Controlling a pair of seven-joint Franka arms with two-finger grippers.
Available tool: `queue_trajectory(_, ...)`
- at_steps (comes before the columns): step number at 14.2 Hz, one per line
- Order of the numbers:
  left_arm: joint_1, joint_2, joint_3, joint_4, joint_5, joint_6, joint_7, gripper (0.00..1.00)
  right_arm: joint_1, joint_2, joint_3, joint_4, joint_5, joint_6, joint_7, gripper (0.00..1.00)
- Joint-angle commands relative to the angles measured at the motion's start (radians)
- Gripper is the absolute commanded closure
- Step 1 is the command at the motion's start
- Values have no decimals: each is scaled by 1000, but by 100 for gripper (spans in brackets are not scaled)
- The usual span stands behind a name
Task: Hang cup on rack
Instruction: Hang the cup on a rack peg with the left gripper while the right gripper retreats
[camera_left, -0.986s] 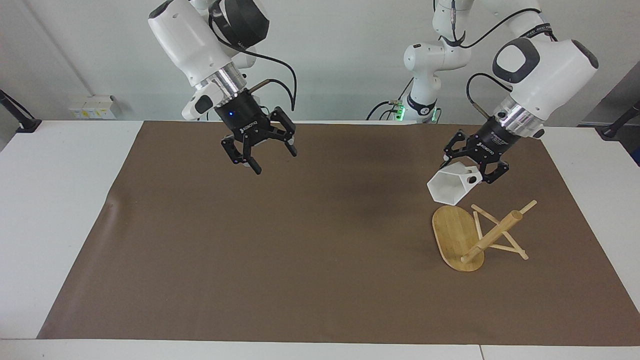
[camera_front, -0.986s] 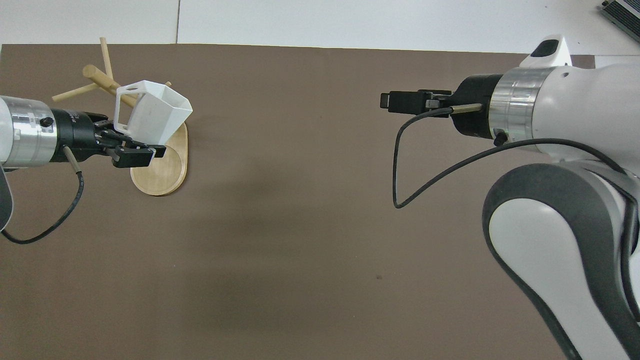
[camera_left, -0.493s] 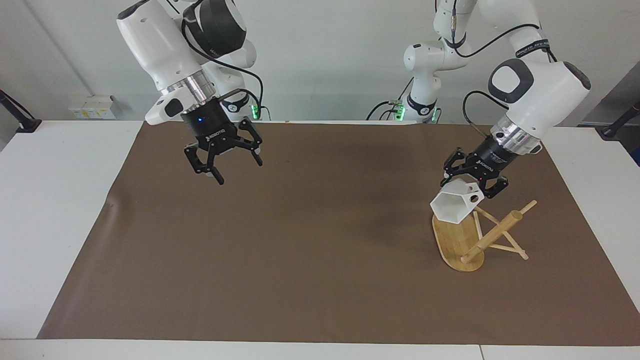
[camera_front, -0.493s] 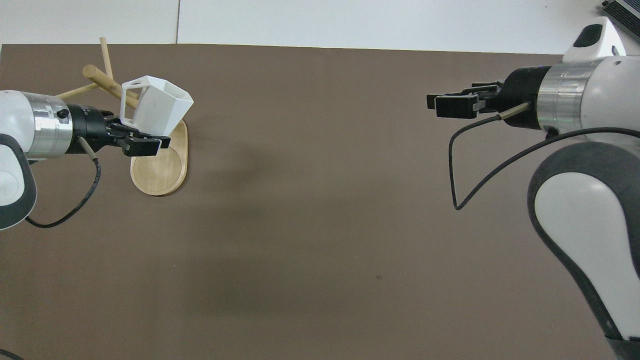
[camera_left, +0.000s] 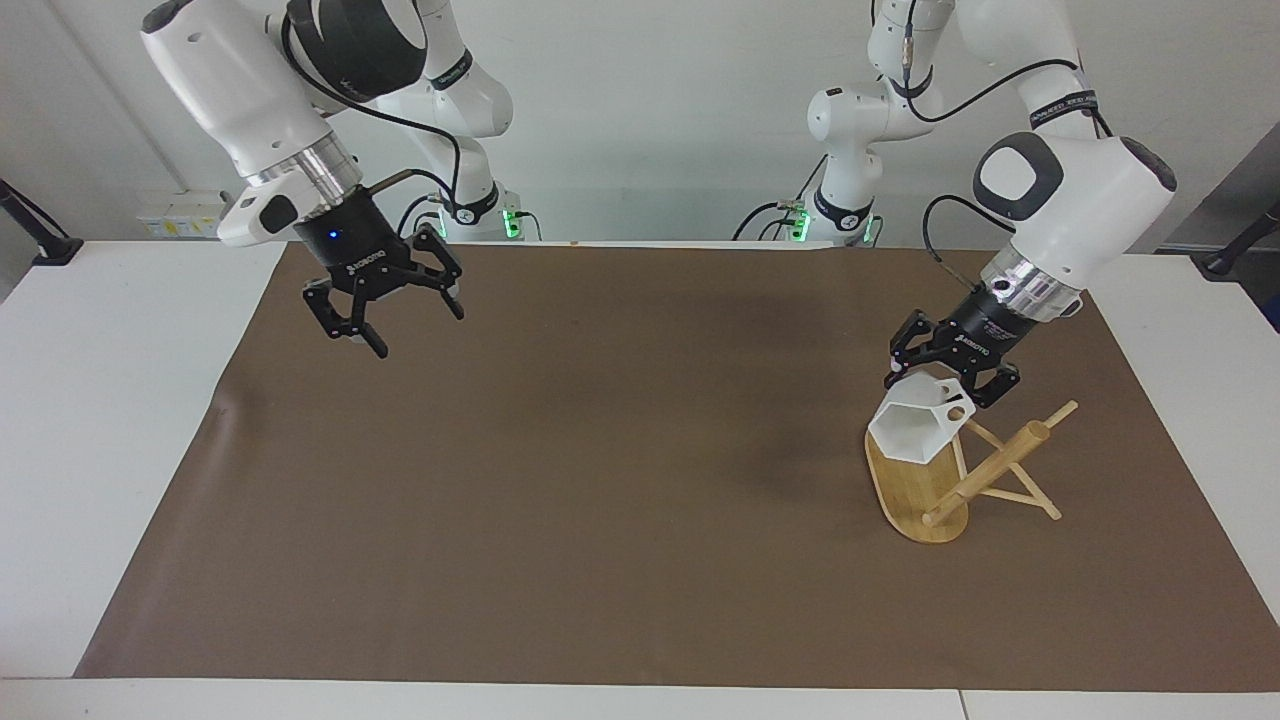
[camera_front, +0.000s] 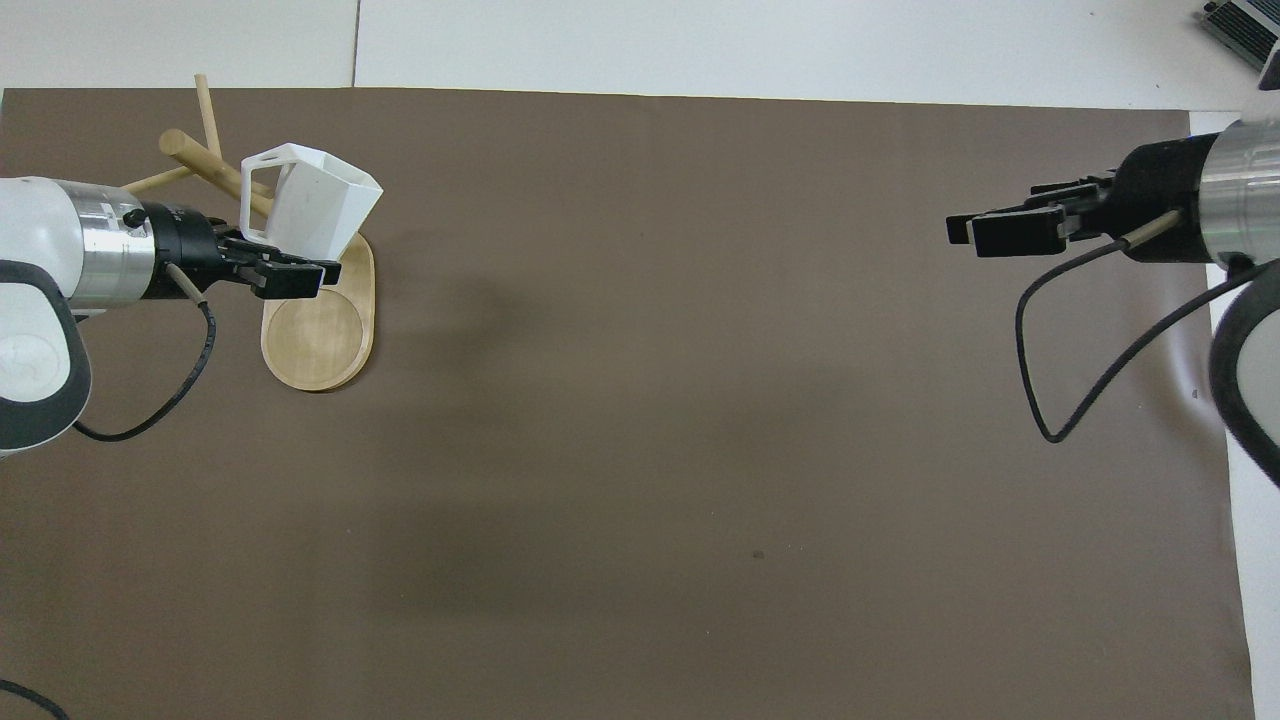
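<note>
Left claw (camera_left: 944, 378) gripping white faceted mug (camera_left: 918, 432), hanging over bamboo mug tree (camera_left: 960, 472); right claw (camera_left: 400, 322) moving away, fingers spread, above tabletop (camera_left: 600, 480).

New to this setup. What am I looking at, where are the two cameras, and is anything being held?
Two white robot arms, each ending in a black two-finger gripper, work at a table covered with a brown mat. One picture is taken from a high camera facing the robots across the table, so their bases are at its top. The other looks steeply down from above the robots' own end, so the two views are mirrored.

The left gripper is shut on the cup, a small white faceted mug, gripped near its handle and held tilted over the rack. The rack is a bamboo mug tree with an oval base, a round post and thin pegs, standing toward the left arm's end of the table. The cup is not yet hung on a peg.

The right gripper is open, empty, and moves away above the mat at the right arm's end.
</note>
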Motion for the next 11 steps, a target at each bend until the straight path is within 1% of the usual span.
queue_trajectory(1,-16,11,2,-3,46,60,-57,100,-7,-10,-46,16,-30,-79,-33,0)
queue_trajectory(3,-29,12,2,-4,49,68,-79,100,-7,-13,-72,19,-113,-108,-34,0)
queue_trajectory(5,-43,20,2,-4,126,88,-137,100,-7,-15,-89,31,-178,-142,-27,0)
queue_trajectory(7,-43,26,2,-4,150,97,-159,100,-7,-16,-118,31,-189,-174,-22,0)
queue_trajectory(9,-42,26,3,-4,151,102,-162,100,-9,-21,-126,31,-234,-208,-19,0)
queue_trajectory(11,-39,26,3,-6,151,109,-165,100,-7,-24,-132,31,-267,-240,43,0)
